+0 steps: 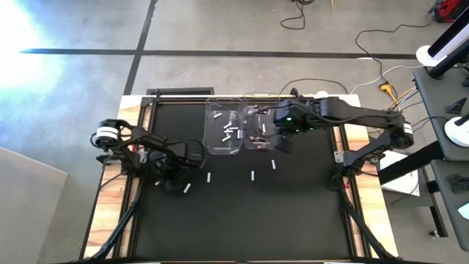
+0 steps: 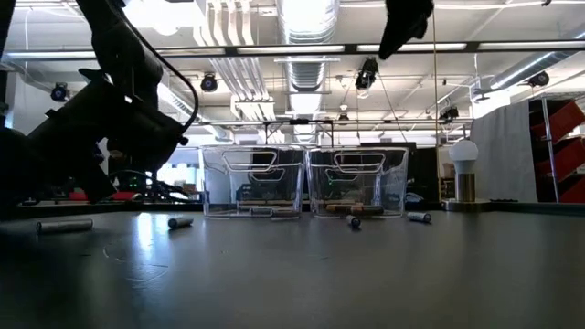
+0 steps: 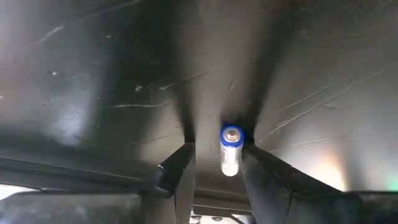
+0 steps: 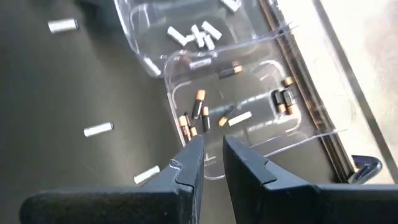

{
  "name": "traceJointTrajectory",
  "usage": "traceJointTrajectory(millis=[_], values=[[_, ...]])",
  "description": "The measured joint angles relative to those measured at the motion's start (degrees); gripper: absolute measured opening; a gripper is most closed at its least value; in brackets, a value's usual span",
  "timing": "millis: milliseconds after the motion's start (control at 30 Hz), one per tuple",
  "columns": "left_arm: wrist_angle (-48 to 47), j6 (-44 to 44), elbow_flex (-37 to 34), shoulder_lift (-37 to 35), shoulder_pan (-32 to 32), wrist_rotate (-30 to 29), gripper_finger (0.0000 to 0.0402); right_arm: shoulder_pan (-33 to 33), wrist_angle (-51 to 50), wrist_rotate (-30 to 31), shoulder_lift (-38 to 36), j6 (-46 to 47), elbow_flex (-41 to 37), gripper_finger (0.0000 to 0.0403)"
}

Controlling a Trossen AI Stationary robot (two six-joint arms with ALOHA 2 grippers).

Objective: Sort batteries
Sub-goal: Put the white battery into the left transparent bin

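Observation:
Two clear bins stand side by side at the far middle of the black mat. The left bin (image 1: 223, 132) holds silvery batteries; the right bin (image 1: 258, 136) holds dark ones with reddish ends (image 4: 198, 104) and one silvery cell. Several silvery batteries (image 1: 253, 176) lie loose on the mat. My left gripper (image 3: 217, 158) is low at the mat's left, open, its fingers on either side of a silvery battery with a blue-ringed end (image 3: 230, 151). My right gripper (image 4: 213, 155) hangs high over the right bin's near edge, slightly open, nothing between its fingers. My left gripper comes slanting down from above. The blue-ringed battery sits close against one finger (image 3: 258, 165), with a wider gap to the other. I cannot tell whether the finger touches it.
Loose batteries lie near the left gripper (image 1: 187, 188) and in front of the bins (image 1: 209, 177) (image 1: 273, 165). A round silver-and-white knob object (image 2: 464, 169) stands at the far right. The mat is bordered by dark rails on a wooden table (image 1: 110, 213).

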Motion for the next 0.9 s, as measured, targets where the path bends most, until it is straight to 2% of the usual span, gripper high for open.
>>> traceJointTrajectory(millis=[100, 300, 367, 533, 667, 900], values=[[-0.1, -0.1, 0.2, 1.8, -1.6, 0.0, 0.0097, 0.6, -0.3, 0.2, -3.1, 2.5, -0.6, 0.0052], [-0.4, -1.0, 1.6, 2.9, -1.9, -0.2, 0.0014, 3.4, -2.0, 0.2, -7.6, 8.3, -5.8, 0.0052], [-0.5, -1.3, 2.2, 2.5, -2.0, -0.8, 0.0016, 5.0, -3.0, -0.9, -9.0, 11.9, -9.0, 0.0052], [0.1, -1.5, 3.2, 1.2, -2.0, -1.7, 0.0014, 10.0, -6.0, -10.7, -11.6, 19.9, -20.5, 0.0052], [0.7, -2.0, 4.5, 0.5, -2.0, -2.6, 0.0008, 12.6, -3.6, -10.9, -12.3, 23.5, -31.1, 0.0052], [1.0, -4.1, 9.2, -2.8, -1.9, -5.3, 0.0008, 12.9, 12.9, -10.3, -10.2, 22.5, -42.7, 0.0052]])
